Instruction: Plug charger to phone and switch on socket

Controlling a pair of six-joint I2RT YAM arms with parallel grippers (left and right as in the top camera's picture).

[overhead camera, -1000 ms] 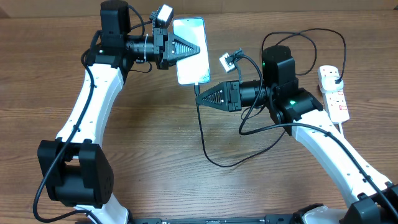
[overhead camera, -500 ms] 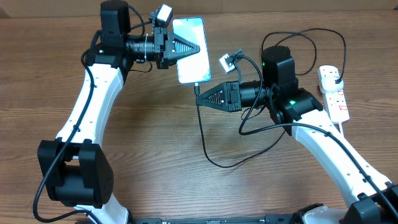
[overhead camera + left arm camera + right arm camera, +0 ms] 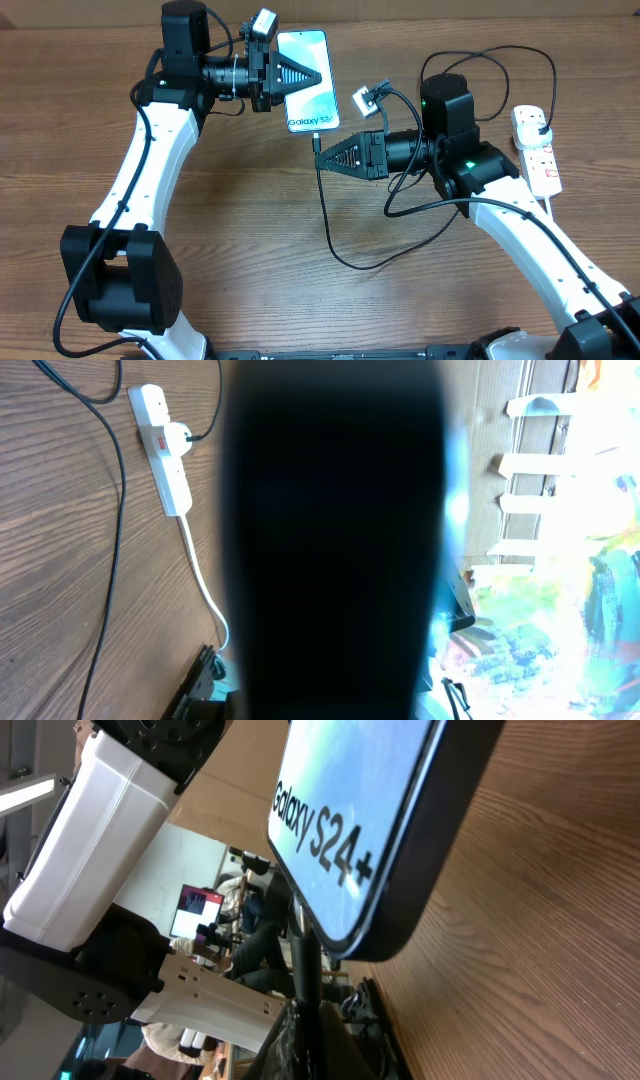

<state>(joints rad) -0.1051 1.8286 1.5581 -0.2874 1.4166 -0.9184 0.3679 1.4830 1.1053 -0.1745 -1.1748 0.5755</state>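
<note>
Wooden table (image 3: 250, 260), phone (image 3: 312, 100) near far edge, charger (image 3: 323, 205) trailing forward

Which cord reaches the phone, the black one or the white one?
The thin black charger cable, looping up to the phone's bottom edge; the white cord only trails from the power strip.

The phone (image 3: 345, 800) shows "Galaxy S24+" in dark letters on its pale-blue screen.
</note>
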